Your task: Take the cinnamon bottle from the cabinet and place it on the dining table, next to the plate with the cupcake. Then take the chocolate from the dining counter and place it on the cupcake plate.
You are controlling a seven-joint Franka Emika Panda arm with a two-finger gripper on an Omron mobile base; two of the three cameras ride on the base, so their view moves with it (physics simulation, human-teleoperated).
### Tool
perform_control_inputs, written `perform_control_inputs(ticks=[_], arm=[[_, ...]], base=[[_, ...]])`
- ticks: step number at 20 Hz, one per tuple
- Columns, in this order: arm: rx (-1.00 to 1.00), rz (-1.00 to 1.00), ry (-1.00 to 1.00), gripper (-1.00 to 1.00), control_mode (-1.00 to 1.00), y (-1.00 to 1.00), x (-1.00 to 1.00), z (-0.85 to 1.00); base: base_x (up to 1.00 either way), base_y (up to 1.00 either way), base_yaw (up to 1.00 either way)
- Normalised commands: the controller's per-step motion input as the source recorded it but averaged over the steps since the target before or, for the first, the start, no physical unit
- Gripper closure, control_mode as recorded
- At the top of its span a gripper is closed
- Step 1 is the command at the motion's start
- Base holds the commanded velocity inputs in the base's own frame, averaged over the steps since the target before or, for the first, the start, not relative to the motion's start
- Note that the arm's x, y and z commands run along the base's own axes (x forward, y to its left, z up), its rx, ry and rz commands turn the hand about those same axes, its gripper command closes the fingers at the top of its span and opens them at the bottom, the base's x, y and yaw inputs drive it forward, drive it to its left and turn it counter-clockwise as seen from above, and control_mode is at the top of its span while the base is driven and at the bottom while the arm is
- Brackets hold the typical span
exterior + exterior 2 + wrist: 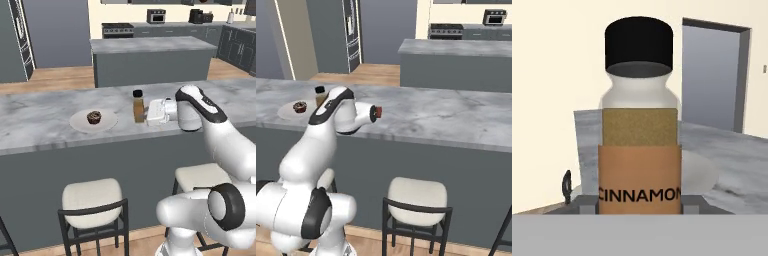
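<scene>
claw [141,113] grips cinnamon bottle [138,106] beside plate [106,123].

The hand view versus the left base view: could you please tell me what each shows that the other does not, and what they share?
Hand view alone: the word CINNAMON on the bottle's orange label, and a grey door in the far wall. Left base view alone: the cupcake on its plate, the stools below, and the gripper closed on the cinnamon bottle from the side. Both share the upright black-capped bottle and the marble dining table.
</scene>
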Motion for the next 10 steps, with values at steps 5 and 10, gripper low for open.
perform_control_inputs(ticks=[5, 10], arm=[[0.00, -0.06, -0.13, 1.00, -1.00, 0.24, 0.65, -0.22], [-0.03, -0.07, -0.05, 1.00, -1.00, 0.23, 0.48, -0.40]], base=[[0.00, 0.00, 0.00], [0.00, 0.00, 0.00]])
